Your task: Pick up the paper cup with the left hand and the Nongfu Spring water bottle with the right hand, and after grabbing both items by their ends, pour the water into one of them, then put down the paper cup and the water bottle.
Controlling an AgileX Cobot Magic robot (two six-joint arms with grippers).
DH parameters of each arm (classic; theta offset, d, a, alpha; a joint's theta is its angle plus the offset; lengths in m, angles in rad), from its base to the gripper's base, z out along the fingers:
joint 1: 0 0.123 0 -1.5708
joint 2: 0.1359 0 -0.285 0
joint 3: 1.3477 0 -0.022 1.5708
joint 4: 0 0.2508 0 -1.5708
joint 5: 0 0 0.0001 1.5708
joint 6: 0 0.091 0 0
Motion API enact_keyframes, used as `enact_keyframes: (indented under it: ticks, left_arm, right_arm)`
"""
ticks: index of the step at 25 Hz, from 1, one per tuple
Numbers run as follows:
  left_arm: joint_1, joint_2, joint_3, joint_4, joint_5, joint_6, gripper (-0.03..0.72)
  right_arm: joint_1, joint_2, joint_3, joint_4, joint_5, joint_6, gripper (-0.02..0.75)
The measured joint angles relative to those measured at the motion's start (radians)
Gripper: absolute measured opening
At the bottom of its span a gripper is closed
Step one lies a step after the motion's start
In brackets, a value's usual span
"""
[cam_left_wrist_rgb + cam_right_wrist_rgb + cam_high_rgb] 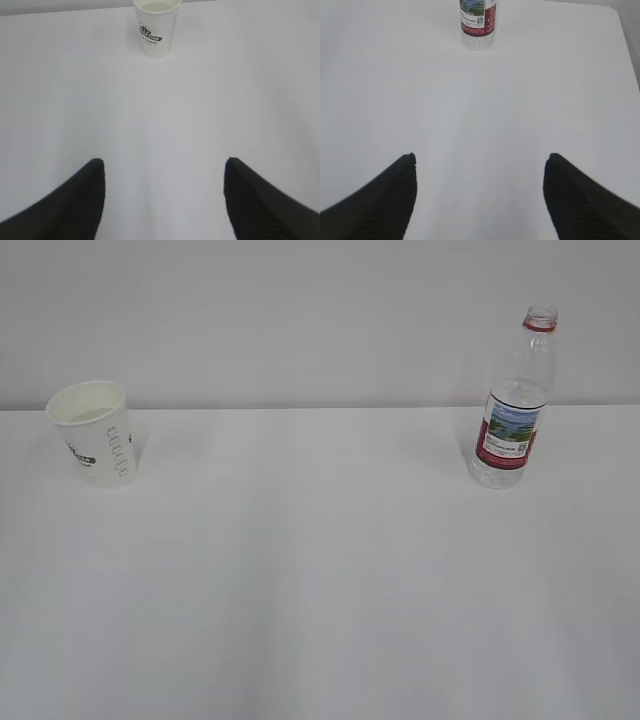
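Looking across your three views, note first what is cut off: the left wrist view crops the cup at its rim, and the right wrist view shows only the lower label and ribbed base of the bottle; its neck runs out of the top edge. Neither arm appears in the exterior view, so you see each gripper only as two dark fingertips at the bottom of its own camera

Cup: small, white, tapered paper, rolled rim, pale cream inside. It stands upright at the far left of the table, near the back edge. Grey-green lettering runs up its side; the dark mark reads partly as "STAR" from the wrist, too small to read from outside. A shallow pale pool may sit inside; hard to tell

Bottle: tall, clear, ribbed plastic, red neck ring, no cap, red-and-white label with a landscape picture. Upright at the far right, well apart from the cup. Any water level inside is not clear

Left gripper: black fingers with a fine ridged texture, spread wide, nothing between them, well short of the cup, bare table beneath

Right gripper: same ridged black fingers, spread wide, holding nothing, well short of the bottle

Table: plain white, matte, smooth. Only the right wrist view shows you its rounded far right corner; only the exterior view shows the grey wall behind
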Motion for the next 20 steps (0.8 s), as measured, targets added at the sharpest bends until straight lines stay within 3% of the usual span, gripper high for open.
enact_keyframes:
  ticks: [20]
  left_arm:
    - [-0.004,-0.139,0.037,-0.035,0.087,0.025,0.519]
  right_arm:
    - [0.000,-0.167,-0.035,0.021,0.233,-0.005,0.593]
